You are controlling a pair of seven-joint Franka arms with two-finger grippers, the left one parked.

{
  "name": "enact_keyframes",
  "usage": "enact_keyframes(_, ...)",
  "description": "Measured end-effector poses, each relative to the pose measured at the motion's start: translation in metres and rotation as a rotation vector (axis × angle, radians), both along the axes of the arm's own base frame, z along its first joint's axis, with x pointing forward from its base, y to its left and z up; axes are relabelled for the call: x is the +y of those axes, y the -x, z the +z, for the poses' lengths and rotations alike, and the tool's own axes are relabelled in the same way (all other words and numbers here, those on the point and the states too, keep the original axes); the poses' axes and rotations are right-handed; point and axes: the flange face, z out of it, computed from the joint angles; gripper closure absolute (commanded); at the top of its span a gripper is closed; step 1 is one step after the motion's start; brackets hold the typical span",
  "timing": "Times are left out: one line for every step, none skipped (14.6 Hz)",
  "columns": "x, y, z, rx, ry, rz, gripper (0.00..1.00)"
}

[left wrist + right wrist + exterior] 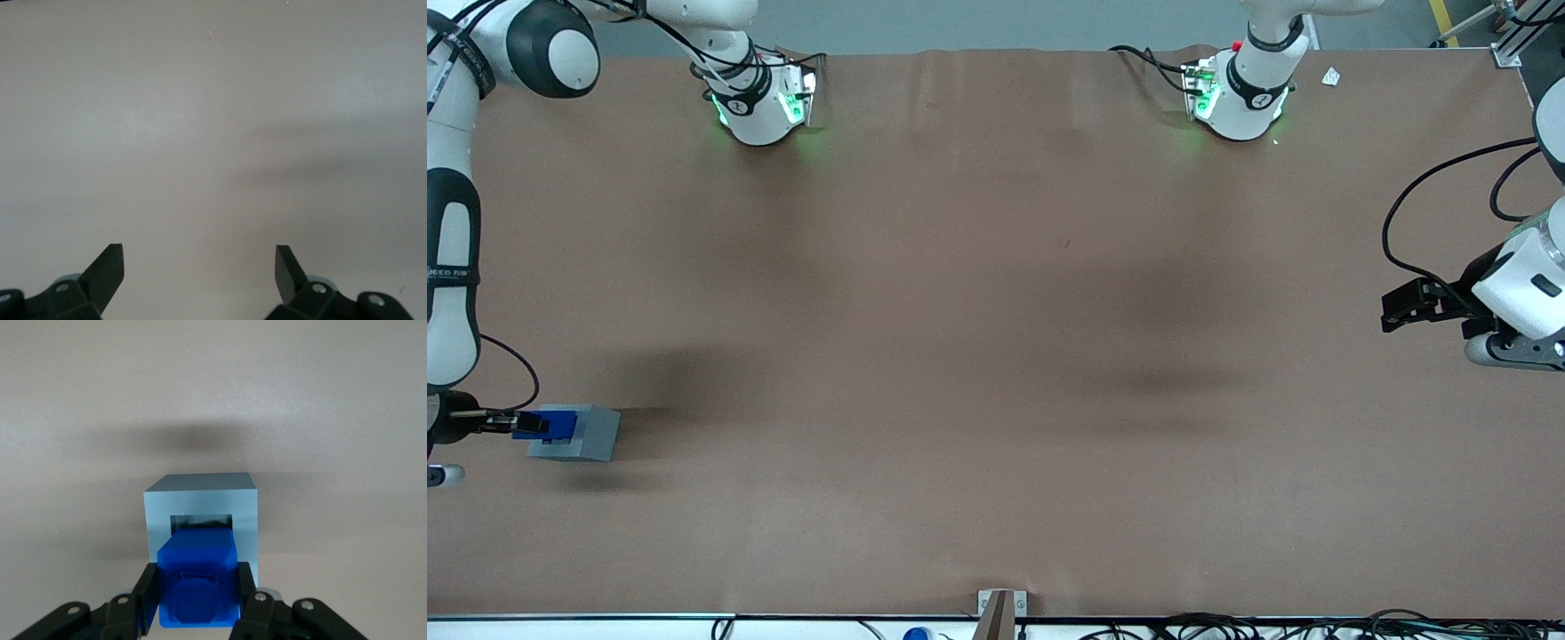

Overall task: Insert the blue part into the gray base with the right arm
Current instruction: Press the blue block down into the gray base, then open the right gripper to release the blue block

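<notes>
The gray base (585, 436) lies on the brown table at the working arm's end, nearer the front camera than the arm bases. Its square recess (200, 520) faces my gripper. The blue part (198, 577) is held between my gripper's fingers, with its leading end at the mouth of the recess. My gripper (198, 595) is shut on the blue part, both black fingers (148, 593) pressed against its sides. In the front view the blue part (557, 425) overlaps the base's end nearest my gripper (527, 425).
The white right arm (449, 267) stands over the table's end above the base. Both arm bases (760, 102) sit along the table edge farthest from the front camera. A small bracket (1001, 606) and cables (1227, 627) line the nearest edge.
</notes>
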Motion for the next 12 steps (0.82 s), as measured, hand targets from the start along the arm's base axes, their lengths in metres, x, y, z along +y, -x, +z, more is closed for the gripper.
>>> enact_keyframes(0.0, 0.0, -0.0001, -0.001, 0.0, 0.0, 1.0)
enact_keyframes(0.0, 0.0, -0.0001, -0.003, 0.001, 0.0, 1.0)
enact_keyframes(0.0, -0.0004, -0.0002, -0.01, 0.003, 0.0, 1.0)
enact_keyframes(-0.0002, -0.0007, -0.0003, -0.019, 0.005, -0.001, 1.0)
enact_keyframes(-0.0004, -0.0012, -0.0003, -0.029, 0.007, -0.002, 1.0)
enact_keyframes(-0.0004, -0.0012, -0.001, -0.035, 0.009, -0.002, 1.0)
enact_keyframes(-0.0011, -0.0008, -0.0049, -0.04, 0.011, -0.004, 1.0)
enact_keyframes(-0.0014, 0.0, -0.0079, -0.041, 0.011, -0.005, 1.0)
enact_keyframes(-0.0017, 0.0002, -0.0077, -0.042, 0.012, -0.005, 1.0)
enact_keyframes(-0.0021, 0.0004, -0.0079, -0.044, 0.012, -0.006, 0.98)
enact_keyframes(-0.002, 0.0006, -0.0078, -0.045, 0.012, -0.006, 0.82)
enact_keyframes(-0.0018, 0.0007, -0.0078, -0.046, 0.012, -0.006, 0.54)
